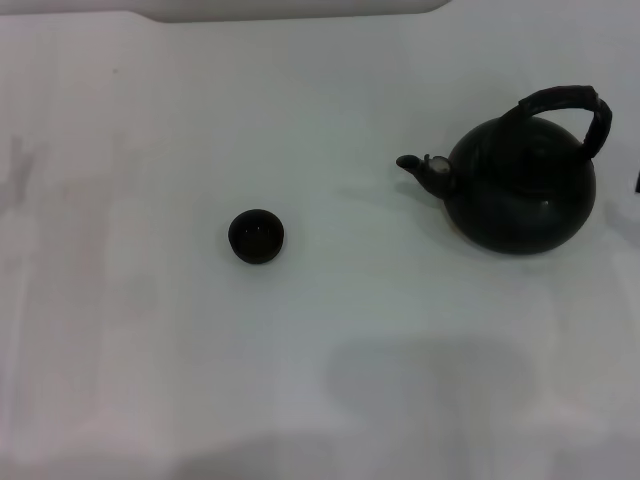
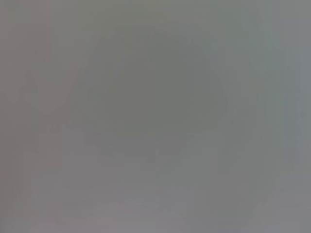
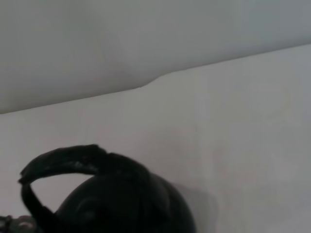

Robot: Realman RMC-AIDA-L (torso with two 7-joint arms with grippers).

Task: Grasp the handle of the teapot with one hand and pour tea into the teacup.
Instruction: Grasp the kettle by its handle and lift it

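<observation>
Standing upright right of frame: teapot (image 1: 520, 195), handle (image 1: 565, 105) arched above | teacup (image 1: 256, 236) left of centre, well apart | both grippers unseen, opening cannot be told

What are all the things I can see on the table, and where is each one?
teapot: one, black, round and squat, on the table's right side in the head view, spout pointing toward the left
handle: one, black, arched over the top of the teapot; also seen close up in the right wrist view
teacup: one, tiny, dark brown-black, left of the teapot and apart from it, near the table's middle
table: one, white, under everything
robot's parts: neither gripper shows in any view; only a dark sliver at the head view's right edge, which I cannot identify
</observation>
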